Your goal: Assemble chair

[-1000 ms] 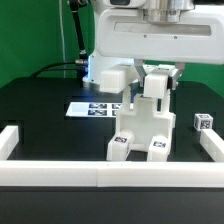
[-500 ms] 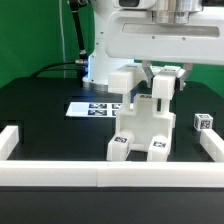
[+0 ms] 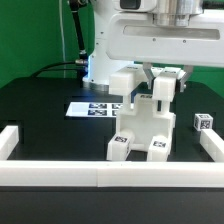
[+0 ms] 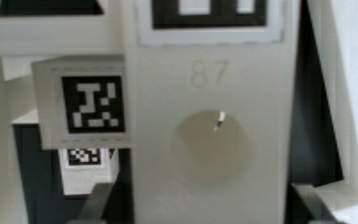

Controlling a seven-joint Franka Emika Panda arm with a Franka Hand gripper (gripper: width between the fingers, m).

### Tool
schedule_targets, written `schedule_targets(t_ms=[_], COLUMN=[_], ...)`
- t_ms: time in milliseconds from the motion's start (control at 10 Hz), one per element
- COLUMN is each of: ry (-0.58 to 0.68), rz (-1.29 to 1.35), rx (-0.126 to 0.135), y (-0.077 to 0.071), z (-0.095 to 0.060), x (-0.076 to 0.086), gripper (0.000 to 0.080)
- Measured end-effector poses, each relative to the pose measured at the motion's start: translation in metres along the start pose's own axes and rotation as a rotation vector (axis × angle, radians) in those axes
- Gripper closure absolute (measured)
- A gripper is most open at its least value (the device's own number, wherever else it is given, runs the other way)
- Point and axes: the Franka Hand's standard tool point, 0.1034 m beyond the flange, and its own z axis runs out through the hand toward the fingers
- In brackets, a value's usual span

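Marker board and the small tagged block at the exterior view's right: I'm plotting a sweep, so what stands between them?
The partly built chair stands between the marker board and the small tagged block; the exterior view shows it.

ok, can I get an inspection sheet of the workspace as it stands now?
Surface: black table, with white border rails along its edges.
Job's things: partly built chair standing mid-table; one loose tagged part at the exterior view's right, apart from it.
Clutter: nothing seen; only the marker board lies flat behind the chair.
Grippers: gripper shut on the chair's top piece.
Cables: black cable at the table's far edge, apart from the parts.
Surroundings: green backdrop.
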Motion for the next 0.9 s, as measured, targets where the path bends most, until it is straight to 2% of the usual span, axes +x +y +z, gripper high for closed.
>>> schedule_targets(t_ms=[900], ry=[-0.021], rz=[0.0], rx=[-0.019], y=[0.004], z=[0.017], x=[-0.004], gripper=[0.0511])
